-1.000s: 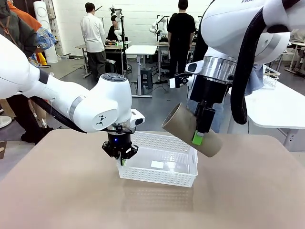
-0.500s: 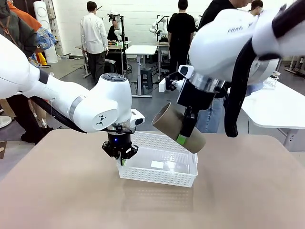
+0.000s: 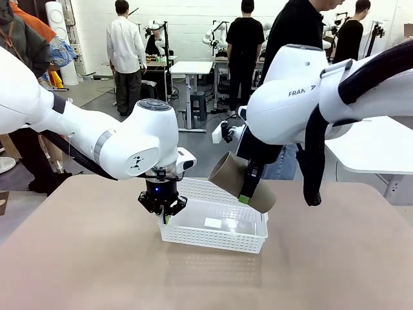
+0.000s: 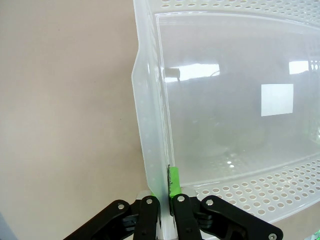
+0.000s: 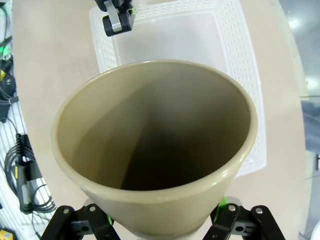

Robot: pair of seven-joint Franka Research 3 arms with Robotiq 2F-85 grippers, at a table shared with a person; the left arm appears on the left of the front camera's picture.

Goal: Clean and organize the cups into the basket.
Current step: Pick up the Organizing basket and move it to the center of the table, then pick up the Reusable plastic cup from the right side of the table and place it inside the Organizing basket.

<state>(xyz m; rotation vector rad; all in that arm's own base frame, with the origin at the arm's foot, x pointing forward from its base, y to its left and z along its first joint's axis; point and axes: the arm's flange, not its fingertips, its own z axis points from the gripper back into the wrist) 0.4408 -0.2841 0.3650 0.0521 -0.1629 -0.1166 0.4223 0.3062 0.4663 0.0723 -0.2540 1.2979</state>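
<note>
The left gripper (image 3: pixel 165 213) has not moved over the last second. It is clamped shut on the basket's (image 3: pixel 213 240) left wall near the near corner, one finger inside the wall and one outside. The left wrist view shows the green pad (image 4: pixel 173 181) pressed flat to the inner face. This looks like a steadying hold, so that the basket will not slide on the table (image 3: pixel 90 265).

The basket sits where it was, and no cup lies in it yet.

The change is at the basket's right end. The tan cup (image 3: pixel 227 175) was higher and out past the right end a second ago. It has since swung in and down. It now hangs tilted just above the basket's far right corner, mouth up and to the left, base down and to the right. The right gripper (image 3: pixel 244 196) holds it across its lower body, jaws spread wide on the cup. In the right wrist view the cup's mouth faces the camera with the basket beyond it.

The carry seems nearly done. What probably remains is lowering the cup in and releasing it, perhaps levelled so it lies along the floor.
</note>
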